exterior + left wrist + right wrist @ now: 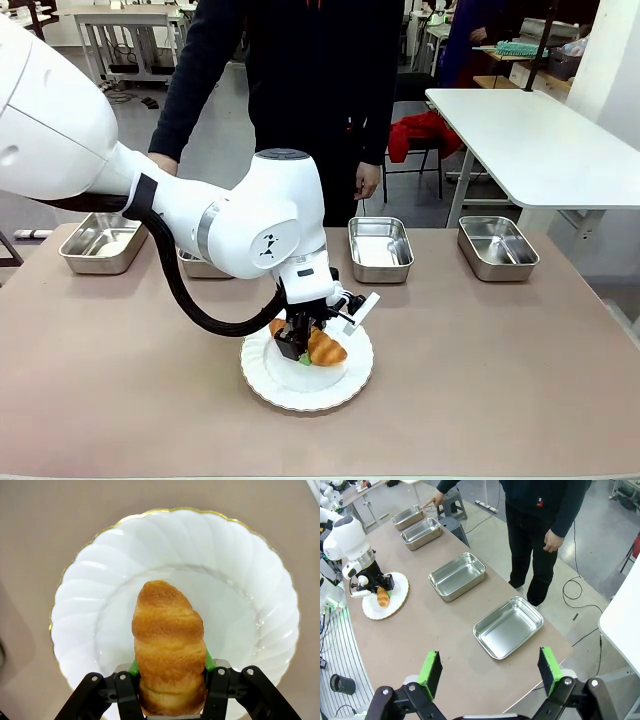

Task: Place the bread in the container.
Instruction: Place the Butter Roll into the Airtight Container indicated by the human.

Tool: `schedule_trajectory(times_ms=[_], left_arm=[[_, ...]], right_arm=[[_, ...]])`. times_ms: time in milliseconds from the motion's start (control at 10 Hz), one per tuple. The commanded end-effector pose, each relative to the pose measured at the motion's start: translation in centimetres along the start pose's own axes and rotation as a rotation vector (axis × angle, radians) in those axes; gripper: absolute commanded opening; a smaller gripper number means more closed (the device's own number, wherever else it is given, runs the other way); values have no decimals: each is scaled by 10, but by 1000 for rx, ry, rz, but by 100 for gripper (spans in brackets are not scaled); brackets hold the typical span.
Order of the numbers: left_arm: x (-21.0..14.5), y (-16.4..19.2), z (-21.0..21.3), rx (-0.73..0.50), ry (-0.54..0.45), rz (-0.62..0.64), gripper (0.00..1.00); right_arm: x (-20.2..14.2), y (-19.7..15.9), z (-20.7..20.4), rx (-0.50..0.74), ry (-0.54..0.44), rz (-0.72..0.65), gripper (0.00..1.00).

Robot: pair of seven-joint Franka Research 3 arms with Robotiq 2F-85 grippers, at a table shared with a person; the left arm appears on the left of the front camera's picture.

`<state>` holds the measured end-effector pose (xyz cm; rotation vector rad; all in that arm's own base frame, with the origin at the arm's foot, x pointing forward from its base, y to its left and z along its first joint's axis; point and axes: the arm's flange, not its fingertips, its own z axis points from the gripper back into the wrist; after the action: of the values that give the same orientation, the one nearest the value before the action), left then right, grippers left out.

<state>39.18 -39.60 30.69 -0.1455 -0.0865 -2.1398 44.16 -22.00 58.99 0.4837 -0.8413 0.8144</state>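
Observation:
The bread (169, 635), a golden-brown croissant, lies on a white scalloped plate (240, 570) with my left gripper (171, 666) shut on its near end, green pads pressed to both sides. In the front view that gripper (303, 352) points straight down at the bread (328, 349) on the plate (345, 385). Several identical steel trays line the far edge; which one is the container I cannot tell. A person's hand (434, 499) points at the end tray (410, 516). My right gripper (490, 665) hangs open and empty, high above the table's other end.
Steel trays sit at the far left (100, 242), right of centre (380, 248) and far right (497, 246); another is partly hidden behind my left arm (200, 266). The person stands at the far side. A white table (530, 140) stands beyond.

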Motion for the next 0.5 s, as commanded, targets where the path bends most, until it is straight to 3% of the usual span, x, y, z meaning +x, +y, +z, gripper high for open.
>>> schedule_trajectory(times_ms=[0, 200, 400], left_arm=[[0, 0, -1, 11, -12, 11, 40], [0, 1, 0, 1, -2, 1, 41], [-17, -14, 67, 114, 68, 152, 41]], right_arm=[[2, 1, 0, 1, -10, 6, 100], [2, 1, 0, 1, -10, 6, 100], [2, 1, 0, 1, -10, 6, 100]])
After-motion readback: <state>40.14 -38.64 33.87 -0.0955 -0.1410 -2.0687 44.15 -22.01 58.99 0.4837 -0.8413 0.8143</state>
